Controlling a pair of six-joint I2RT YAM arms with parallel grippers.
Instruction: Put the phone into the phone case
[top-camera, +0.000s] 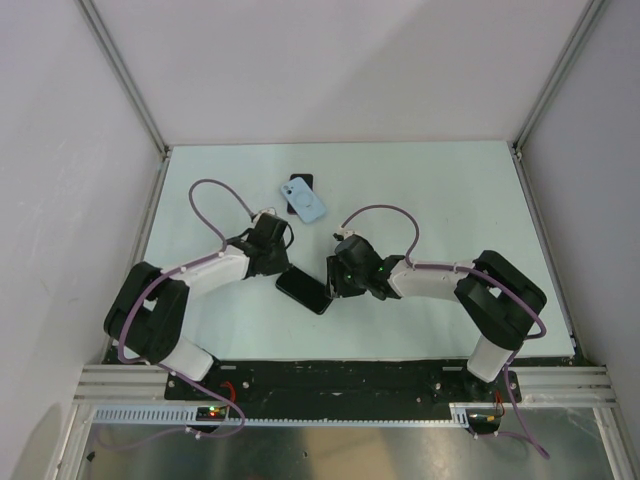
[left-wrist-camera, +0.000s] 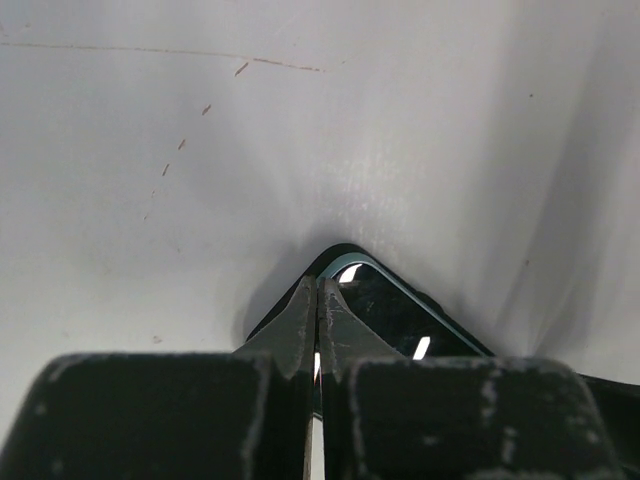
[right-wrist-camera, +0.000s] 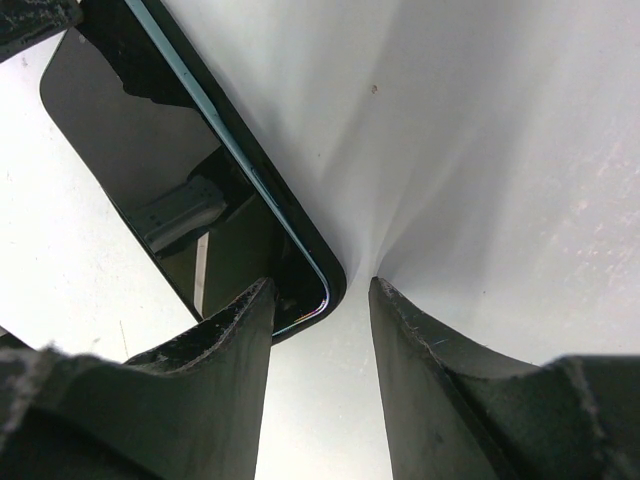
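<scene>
The black phone (top-camera: 303, 288) lies flat, screen up, on the white table between my two grippers. My left gripper (top-camera: 283, 265) is shut, and its tips (left-wrist-camera: 318, 285) rest over the phone's corner (left-wrist-camera: 400, 310) with nothing between the fingers. My right gripper (top-camera: 336, 287) is open at the phone's other end. In the right wrist view (right-wrist-camera: 320, 290) one corner of the phone (right-wrist-camera: 150, 150) lies between the fingers, and the left finger (right-wrist-camera: 230, 340) overlaps the screen. The light blue phone case (top-camera: 306, 202) lies farther back, apart from both grippers.
A small black item (top-camera: 301, 182) lies partly under the far end of the case. Metal frame posts (top-camera: 150, 130) and side walls bound the table (top-camera: 450, 200) on the left, right and back.
</scene>
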